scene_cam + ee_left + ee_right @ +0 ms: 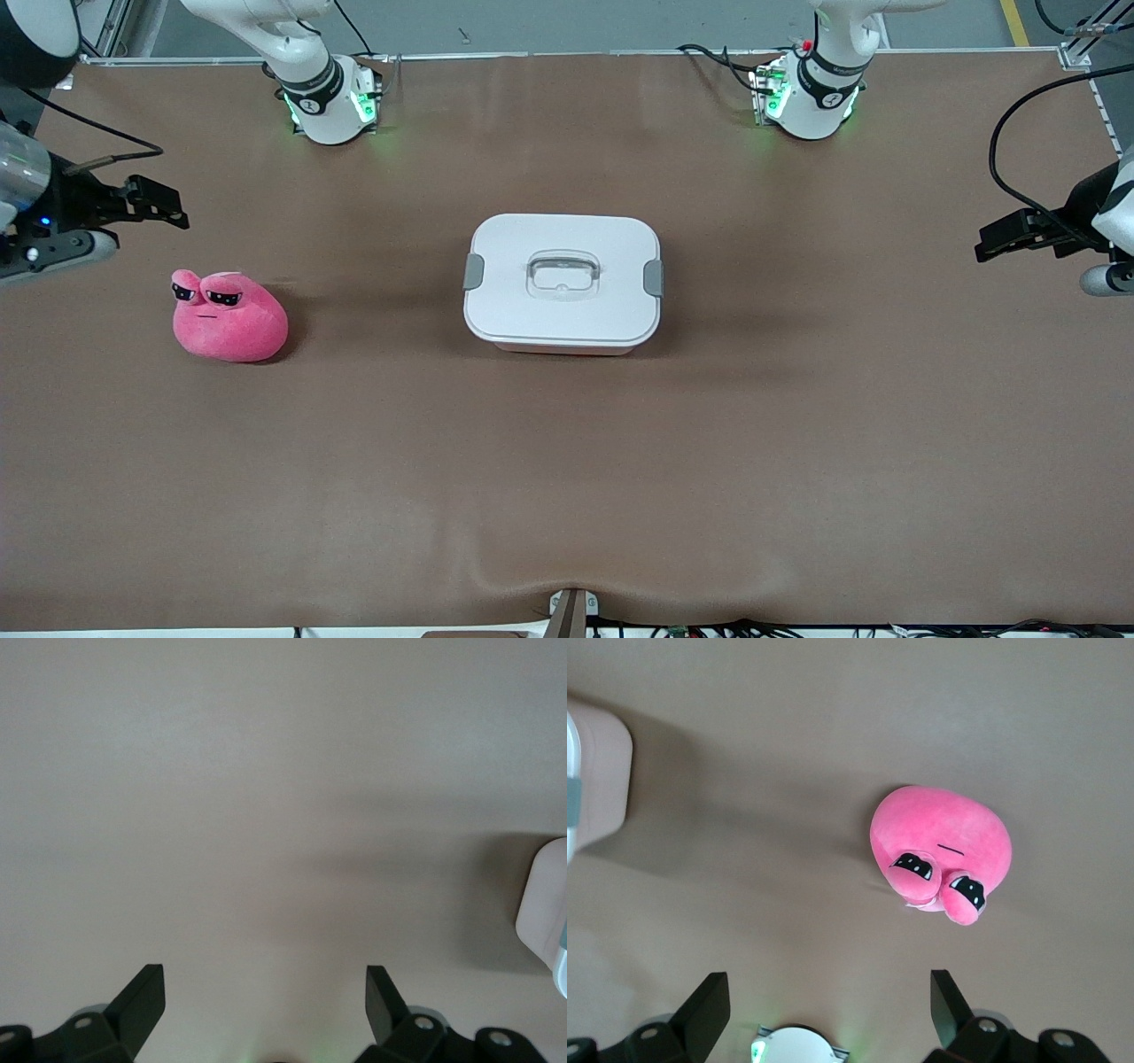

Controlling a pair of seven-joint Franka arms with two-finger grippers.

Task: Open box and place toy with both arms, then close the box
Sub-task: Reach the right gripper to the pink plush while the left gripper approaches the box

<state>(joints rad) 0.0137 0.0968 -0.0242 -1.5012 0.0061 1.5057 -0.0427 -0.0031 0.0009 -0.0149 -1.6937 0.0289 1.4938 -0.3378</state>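
Toy (229,316) sits loose on desk (567,461) w/ box (563,283) lidded mid-desk, reachable by both; left gripper (999,237) & right gripper (164,202) hover at ends, fingers wide, empty.

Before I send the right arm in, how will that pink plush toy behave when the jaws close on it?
The toy looks soft and stuffed, so it will probably squash. Its rounded shape may slip from a shallow pinch. It is likely light and unlikely to roll, sitting flat on the table.
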